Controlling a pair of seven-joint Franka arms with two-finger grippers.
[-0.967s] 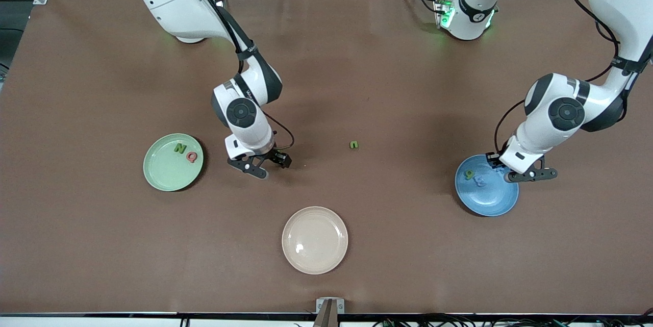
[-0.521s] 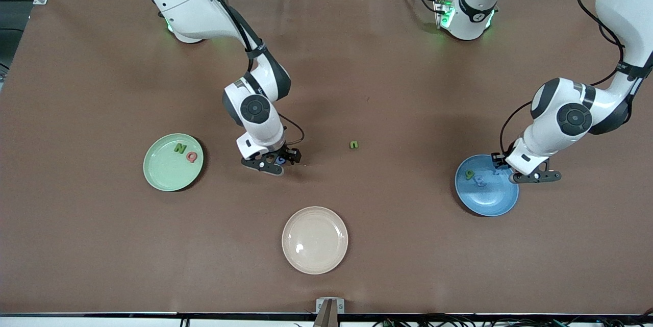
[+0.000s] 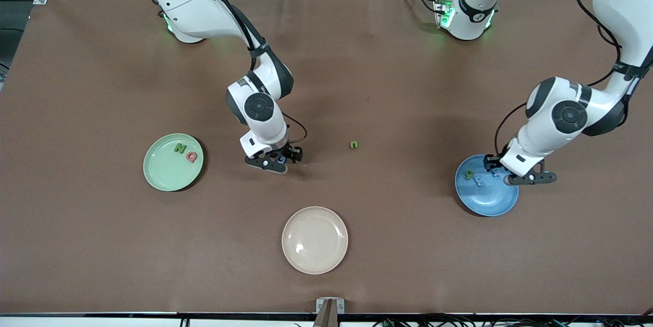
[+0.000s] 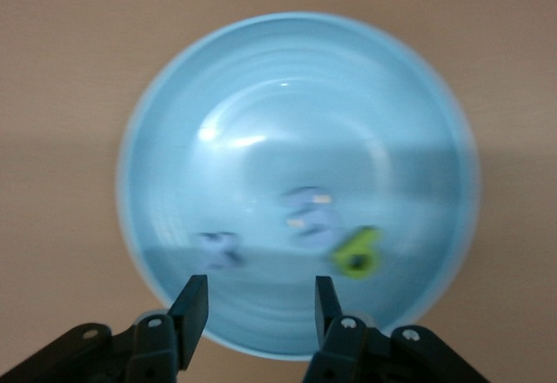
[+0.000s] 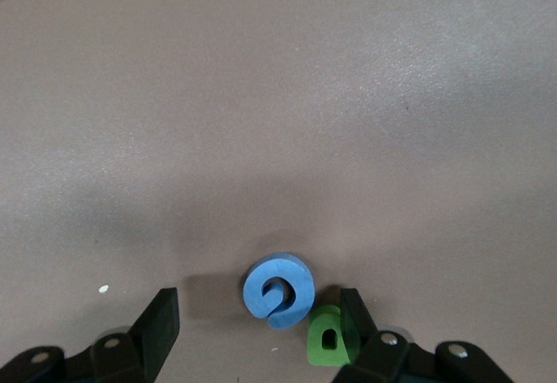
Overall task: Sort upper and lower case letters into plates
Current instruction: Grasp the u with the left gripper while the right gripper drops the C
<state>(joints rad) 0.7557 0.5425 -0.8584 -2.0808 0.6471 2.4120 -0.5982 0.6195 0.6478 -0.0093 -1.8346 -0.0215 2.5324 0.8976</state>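
Observation:
A blue G (image 5: 278, 292) lies flat on the brown table between the fingers of my right gripper (image 5: 261, 322), which is open and low around it (image 3: 279, 162). A green letter (image 5: 324, 338) lies against one finger, partly hidden by it. A green n (image 3: 353, 145) lies alone mid-table. The mint green plate (image 3: 166, 171) holds a green N (image 3: 180, 148) and a red Q (image 3: 192, 156). My left gripper (image 4: 258, 309) hangs open and empty over the blue plate (image 4: 261, 96), which holds a green p (image 4: 357, 252) and two blue letters (image 4: 309, 213).
A cream plate (image 3: 315, 240) with nothing on it sits nearer the front camera, between the two coloured plates. The blue plate (image 3: 487, 199) is at the left arm's end of the table, and the mint green one at the right arm's end.
My right gripper has slid toward the left arm's end and come down around the blue G, its fingers narrowing. My left gripper has opened over the blue plate, where a second blue letter now lies.

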